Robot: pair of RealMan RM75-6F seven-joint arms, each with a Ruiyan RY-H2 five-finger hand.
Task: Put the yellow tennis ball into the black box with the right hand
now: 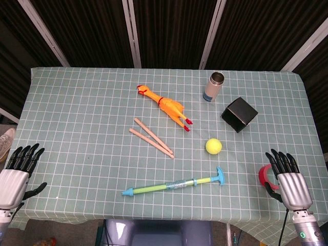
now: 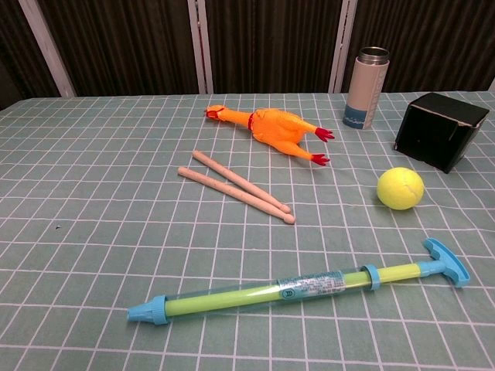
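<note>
Left hand (image 1: 19, 171): seen at the near left table edge in the head view, fingers apart, nothing held; no part in this task is expected of it.
Water pump toy (image 2: 302, 287): laid along the near side of the table (image 1: 77, 102), its blue handle pointing toward the ball; it is judged to lie below the reach path, not across it.
Wooden sticks (image 2: 236, 186): two, lying side by side left of centre, well apart from the ball.
Rubber chicken (image 2: 271, 126): lying further back, clear of the route.
Yellow tennis ball (image 1: 213, 146): resting on the cloth right of centre, between the pump handle and the box, touching neither. It is judged light, slightly springy and felt-covered, so grip should be good, but it may roll if nudged. A wrap from above around its widest part is advised.
Flask (image 2: 366, 76): standing upright behind and left of the box; it could be knocked by a high swing.
Black box (image 1: 239, 114): set behind and right of the ball, tilted; its opening cannot be made out.
Red tape roll (image 1: 266, 176): lying just beside the right hand.
Right hand (image 1: 288, 178): at the near right edge, fingers extended and spread, empty, well away from the ball.
</note>
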